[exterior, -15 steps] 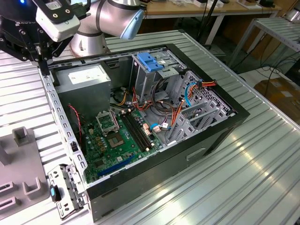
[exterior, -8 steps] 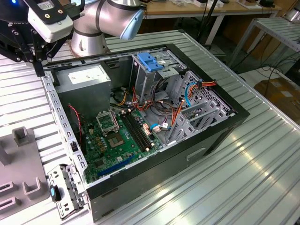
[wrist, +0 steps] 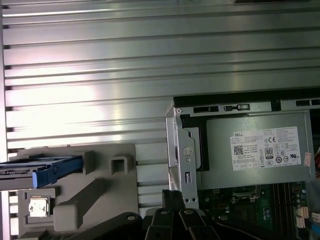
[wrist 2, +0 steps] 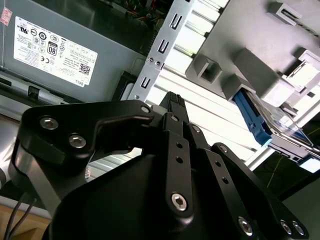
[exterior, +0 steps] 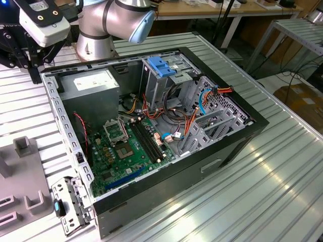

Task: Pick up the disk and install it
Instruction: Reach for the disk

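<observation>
My gripper (wrist: 172,200) is pinched shut and holds nothing. Close by, the disk (wrist: 42,170) sits in a grey holder (wrist: 100,200) on the ridged metal desk (wrist: 150,75), near the open computer case (exterior: 176,176). Far back, at the exterior view's upper right, is a wooden table (exterior: 252,10).

Blue-railed disk (wrist: 40,172), green motherboard (exterior: 121,156), black claw (wrist 2: 173,100)

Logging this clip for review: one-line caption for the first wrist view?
Gripper at the edge of the open computer case; the disk sits in a grey holder on the table.
</observation>
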Controlling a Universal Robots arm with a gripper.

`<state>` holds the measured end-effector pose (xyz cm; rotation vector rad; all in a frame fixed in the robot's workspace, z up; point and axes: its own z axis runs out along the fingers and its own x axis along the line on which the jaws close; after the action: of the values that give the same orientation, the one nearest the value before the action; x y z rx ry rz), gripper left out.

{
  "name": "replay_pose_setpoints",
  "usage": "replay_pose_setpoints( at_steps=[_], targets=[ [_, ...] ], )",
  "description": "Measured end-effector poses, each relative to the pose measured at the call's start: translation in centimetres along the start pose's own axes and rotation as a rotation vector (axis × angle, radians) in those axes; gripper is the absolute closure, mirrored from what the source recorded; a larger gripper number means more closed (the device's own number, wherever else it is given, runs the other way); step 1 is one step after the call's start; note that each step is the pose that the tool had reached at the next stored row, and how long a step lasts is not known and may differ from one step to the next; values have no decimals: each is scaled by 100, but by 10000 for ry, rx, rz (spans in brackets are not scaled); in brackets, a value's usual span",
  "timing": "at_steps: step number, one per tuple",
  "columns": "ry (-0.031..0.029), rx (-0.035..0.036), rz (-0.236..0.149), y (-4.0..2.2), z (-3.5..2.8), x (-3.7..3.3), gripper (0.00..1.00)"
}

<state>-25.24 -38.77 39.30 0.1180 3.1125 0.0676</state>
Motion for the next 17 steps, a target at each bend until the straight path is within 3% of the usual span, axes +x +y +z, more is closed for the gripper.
replay_pose_setpoints(
  at_steps=[8, 17],
  targets=[
    [0, 0, 0, -10, -3, 141, 89],
    [0, -1, 0, -19, -5, 251, 89]
  ],
)
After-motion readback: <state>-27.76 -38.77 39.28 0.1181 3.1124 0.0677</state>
